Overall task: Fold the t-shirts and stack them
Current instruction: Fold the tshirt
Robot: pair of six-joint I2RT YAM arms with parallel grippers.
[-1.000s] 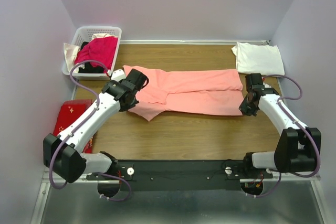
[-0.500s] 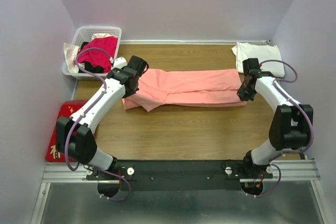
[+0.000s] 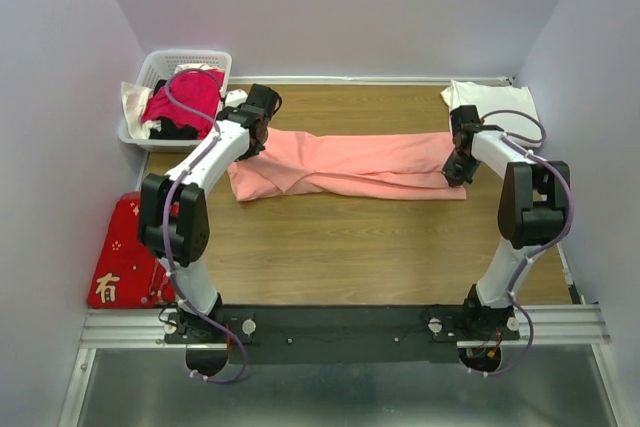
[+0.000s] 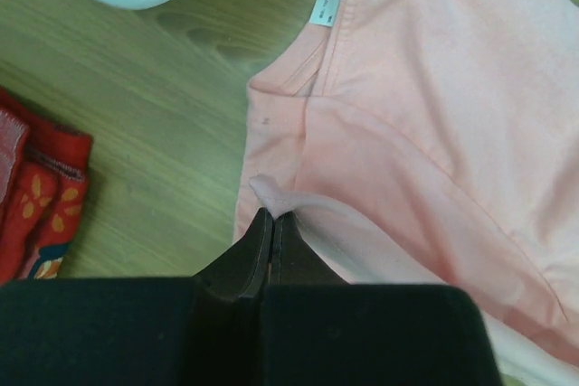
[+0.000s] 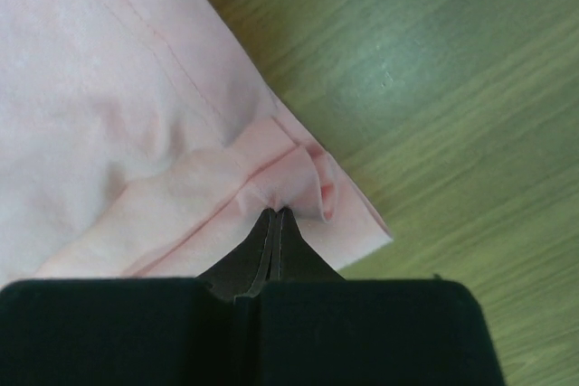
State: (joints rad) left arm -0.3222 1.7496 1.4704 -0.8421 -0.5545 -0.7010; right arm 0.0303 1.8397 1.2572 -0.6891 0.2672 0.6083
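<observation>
The salmon-pink t-shirt (image 3: 350,162) lay stretched in a long band across the far half of the worktop (image 3: 340,247), folded lengthwise, its near edge roughly parallel to the worktop's front. The left gripper (image 4: 272,216) was closed on a pinch of the shirt's edge beside the round neck, where a white label (image 4: 324,6) showed. Bare wood lay just to its left. The white basket (image 3: 190,54) stood beyond it at the far left corner. The red cloth with gold characters (image 3: 122,252) lay by the left edge, apart from the shirt. The right gripper (image 5: 277,214) was closed on a bunched fold of hem at the shirt's right corner, with bare wood to its right. The folded white t-shirt (image 3: 492,109) sat in the far right corner, just behind that gripper. Bare wood ran between the pink shirt's near edge and the arm bases.
</observation>
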